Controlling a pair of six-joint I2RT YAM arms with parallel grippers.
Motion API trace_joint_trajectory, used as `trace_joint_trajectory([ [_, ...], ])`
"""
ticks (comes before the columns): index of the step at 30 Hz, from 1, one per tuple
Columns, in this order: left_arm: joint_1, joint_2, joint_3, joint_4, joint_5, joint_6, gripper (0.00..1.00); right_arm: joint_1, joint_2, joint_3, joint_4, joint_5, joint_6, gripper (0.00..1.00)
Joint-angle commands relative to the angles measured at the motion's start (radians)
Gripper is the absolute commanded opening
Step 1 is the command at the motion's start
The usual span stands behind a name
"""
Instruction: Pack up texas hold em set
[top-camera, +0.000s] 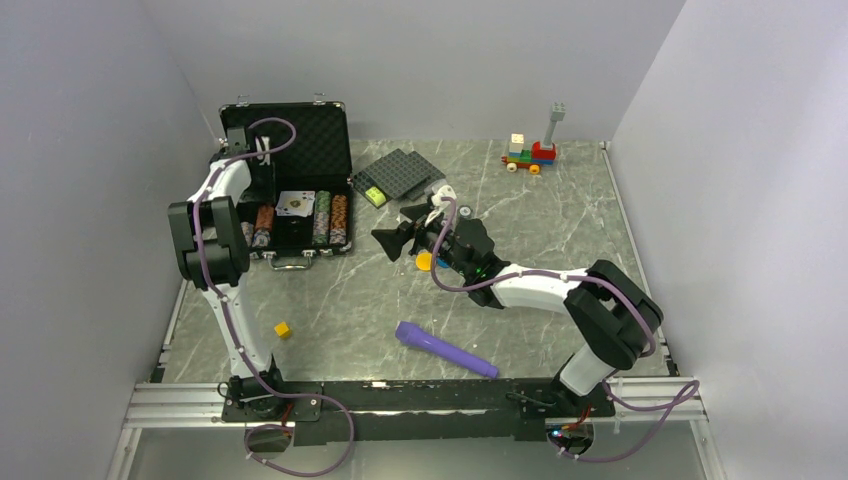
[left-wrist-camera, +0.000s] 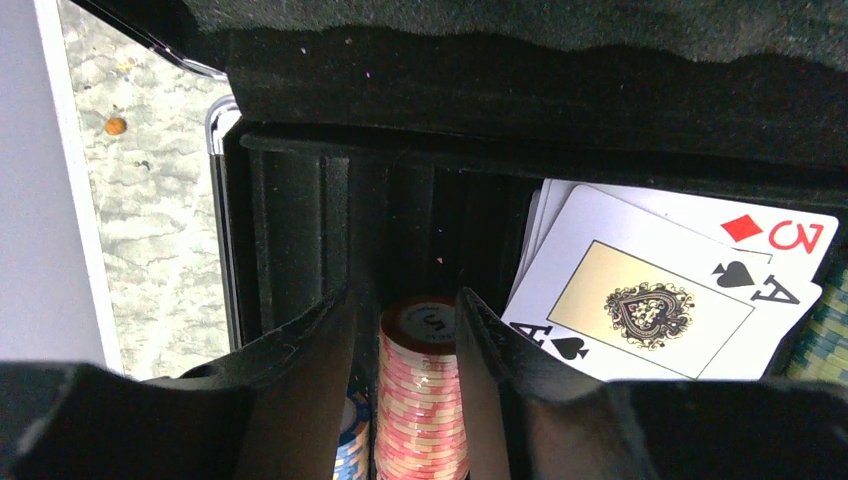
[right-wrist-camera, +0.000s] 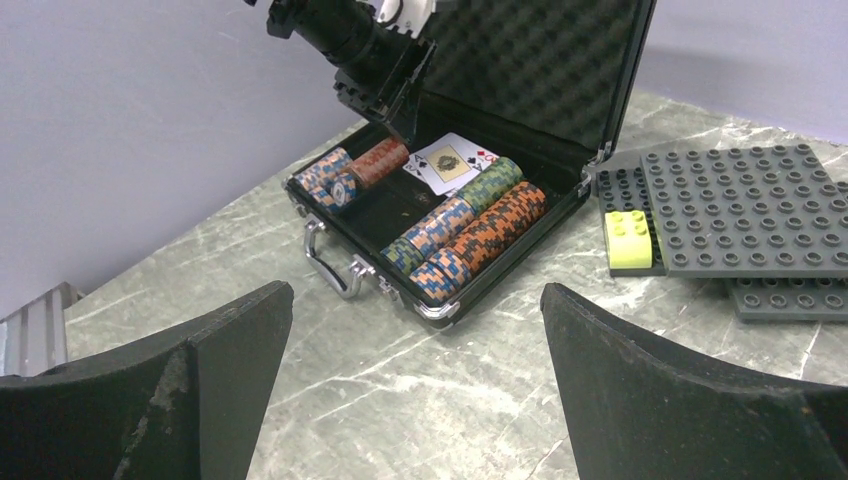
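The black case (top-camera: 312, 128) stands open at the back left, with a foam-lined lid (right-wrist-camera: 540, 60). Inside lie playing cards (left-wrist-camera: 650, 290) and striped chip stacks (right-wrist-camera: 470, 220). My left gripper (left-wrist-camera: 405, 295) reaches down into the case's left side, its fingers close against both sides of a red chip stack (left-wrist-camera: 420, 390) that lies in a slot beside a blue stack (left-wrist-camera: 345, 440). My right gripper (right-wrist-camera: 415, 288) hangs open and empty over bare table mid-scene, facing the case. A yellow disc (top-camera: 424, 262) lies just below the right gripper (top-camera: 398, 232).
Dark grey studded plates (top-camera: 400, 175) with a lime brick (right-wrist-camera: 628, 238) lie right of the case. A purple cylinder (top-camera: 445, 350) and a small yellow cube (top-camera: 283, 329) rest on the near table. A toy train (top-camera: 528, 155) stands at the back right. Walls close in on three sides.
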Motion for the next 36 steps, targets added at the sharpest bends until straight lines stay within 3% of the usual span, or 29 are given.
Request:
trace_joint_trajectory([
  [1,0.009,-0.025,-0.048,-0.075,-0.029,0.026,0.45,0.004,-0.058,-0.004,0.028,0.001,-0.016,1.0],
  [24,0.009,-0.148,-0.203,-0.048,-0.071,0.025,0.47,0.009,-0.151,-0.053,0.004,0.044,-0.025,1.0],
  [29,0.008,-0.196,-0.181,-0.035,-0.083,0.007,0.56,0.009,-0.184,-0.061,-0.047,0.084,-0.047,1.0],
  [33,0.008,-0.238,-0.179,-0.004,-0.065,-0.001,0.76,0.009,-0.223,-0.041,-0.152,0.135,-0.075,1.0],
  [36,0.009,-0.243,-0.151,-0.017,-0.058,-0.005,0.85,0.009,-0.255,-0.024,-0.245,0.177,-0.1,1.0],
])
